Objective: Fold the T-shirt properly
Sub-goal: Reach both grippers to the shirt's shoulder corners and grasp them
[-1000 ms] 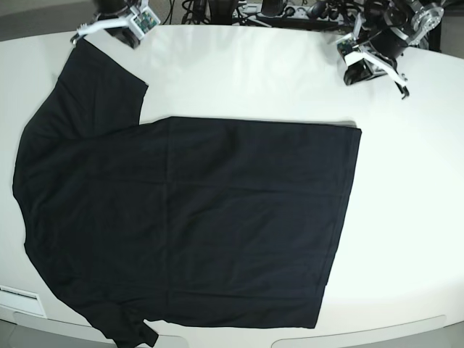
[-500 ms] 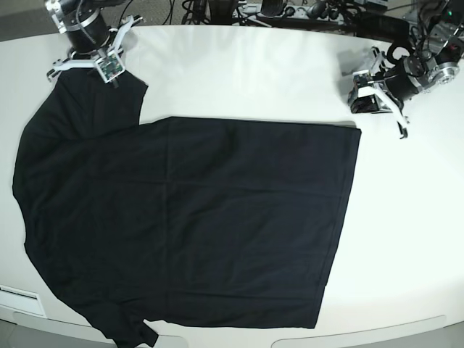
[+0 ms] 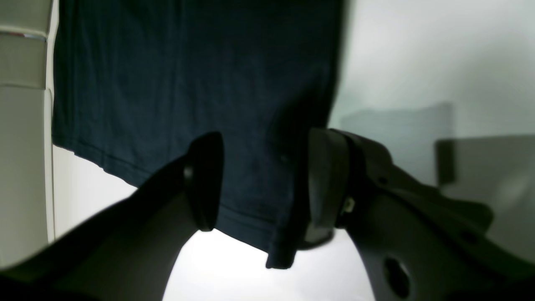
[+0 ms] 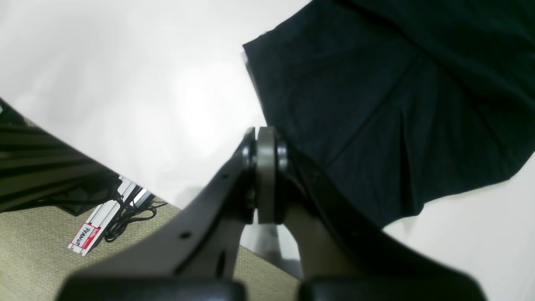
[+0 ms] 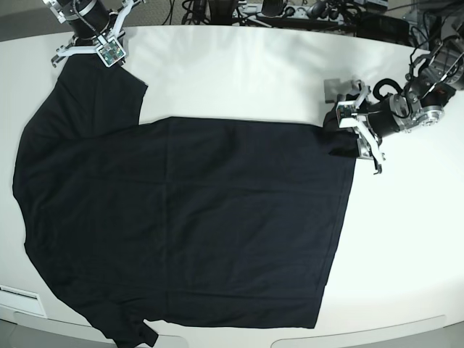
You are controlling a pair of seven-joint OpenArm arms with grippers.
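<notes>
The black T-shirt (image 5: 181,217) lies spread flat on the white table (image 5: 239,80). My left gripper (image 5: 360,145) is at the shirt's far right hem corner. In the left wrist view the gripper (image 3: 265,184) is open, with the hem corner (image 3: 250,209) between its two fingers and one finger just off the side edge. My right gripper (image 5: 65,55) is at the top of the far left sleeve. In the right wrist view it (image 4: 265,138) is shut, its tips beside the sleeve edge (image 4: 376,104). No cloth shows between them.
Cables and gear (image 5: 290,11) line the table's far edge. The lower sleeve (image 5: 134,337) reaches the table's front edge. Floor with a labelled strip (image 4: 85,236) and cables shows past the table edge in the right wrist view.
My left gripper has moved down and left from the bare table onto the shirt's far right corner, which now looks slightly bunched. My right gripper has shifted a little by the sleeve.
</notes>
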